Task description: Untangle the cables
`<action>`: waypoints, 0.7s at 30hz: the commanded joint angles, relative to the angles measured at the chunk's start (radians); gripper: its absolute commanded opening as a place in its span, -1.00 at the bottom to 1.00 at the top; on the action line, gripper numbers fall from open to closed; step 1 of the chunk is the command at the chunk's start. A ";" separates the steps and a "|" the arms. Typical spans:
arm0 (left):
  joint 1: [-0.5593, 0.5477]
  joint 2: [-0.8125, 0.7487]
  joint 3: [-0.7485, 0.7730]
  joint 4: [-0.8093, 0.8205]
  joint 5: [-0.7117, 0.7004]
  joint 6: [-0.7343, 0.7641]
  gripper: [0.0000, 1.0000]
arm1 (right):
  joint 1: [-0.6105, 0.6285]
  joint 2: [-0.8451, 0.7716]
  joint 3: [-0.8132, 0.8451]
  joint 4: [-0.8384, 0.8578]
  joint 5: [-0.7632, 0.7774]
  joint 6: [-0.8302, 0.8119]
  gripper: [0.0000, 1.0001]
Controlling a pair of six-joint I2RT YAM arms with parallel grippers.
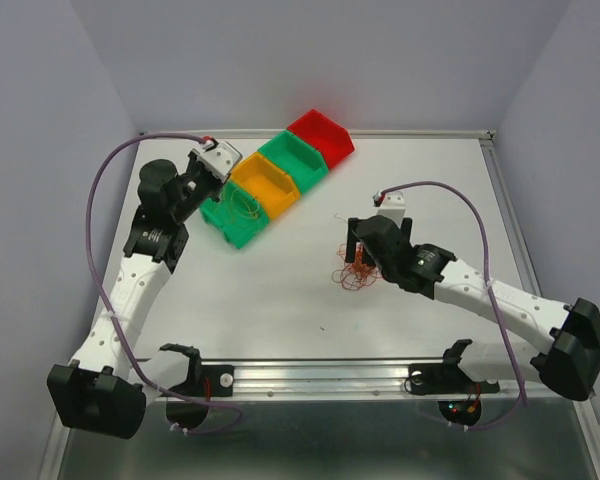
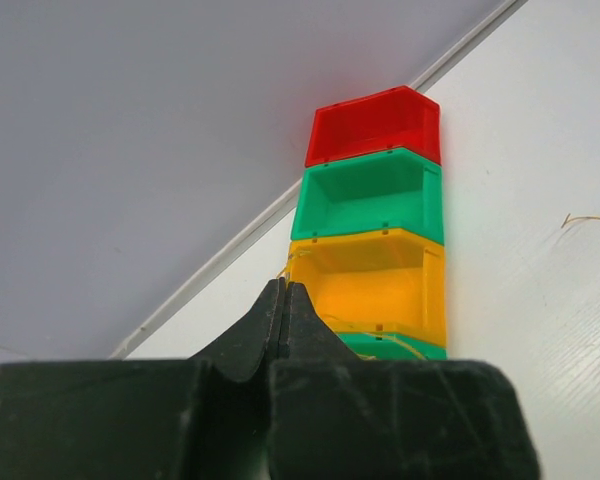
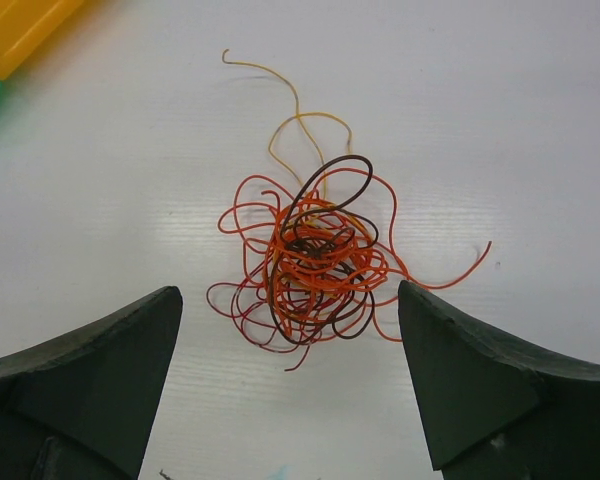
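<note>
Tabletop [image 1: 280,320]: white, with a row of four bins [image 1: 280,175] at the far left, running green, orange, green, red.

Left pincer [image 2: 285,300]: fingers pressed together, held over the near end of the row. A hair-fine yellowish wire runs past the tips. I cannot tell whether it is nipped between them. Yellowish wires [image 1: 245,207] lie in the near green bin [image 1: 230,225].

Right pincer [image 3: 288,300]: fingers spread wide, poised above the cables [image 3: 310,260] with one finger to each side. It is not touching them as far as I can see.

Cables: one tight clump on the bare tabletop right of centre, well apart from the bins. It is mostly orange and red, with a dark loop [image 3: 330,180] across the top.

Step in hand, as I judge it: pick one wire out of the clump.

Notes for doing it well:
- Do not close on the core. That would likely lift the whole knot.
- Best candidate is the yellow strand [image 3: 280,90]. It trails out on the side away from the pincer and looks least woven in.
- Second choice is the orange tail [image 3: 450,275] sticking out to one side.
- Shift the pincer over the free end, so only that wire lies between the fingers.
- Close low, at the tabletop surface, since the wire is fine and may slip.
- Draw out slowly along the strand's own line. If the clump drags, stop and pin it with the left pincer.
</note>
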State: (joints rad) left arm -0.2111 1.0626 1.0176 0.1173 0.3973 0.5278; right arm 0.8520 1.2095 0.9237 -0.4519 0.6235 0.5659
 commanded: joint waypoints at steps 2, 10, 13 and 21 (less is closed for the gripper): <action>0.042 -0.015 0.001 0.064 0.041 0.020 -1.00 | 0.002 -0.008 0.040 -0.013 0.036 0.015 0.87; 0.104 0.010 0.082 0.025 0.093 0.026 -1.00 | 0.004 0.028 0.047 -0.004 0.036 0.015 0.89; 0.104 0.016 0.090 0.019 0.107 0.023 -1.00 | 0.004 0.030 0.043 0.009 0.033 0.014 0.89; 0.104 0.031 0.254 -0.088 0.192 -0.017 -1.00 | 0.004 0.051 0.050 0.032 0.024 -0.001 0.89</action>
State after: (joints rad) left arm -0.1097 1.1126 1.1744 0.0402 0.5190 0.5362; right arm 0.8520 1.2575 0.9237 -0.4618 0.6296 0.5682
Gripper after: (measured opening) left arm 0.017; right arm 0.944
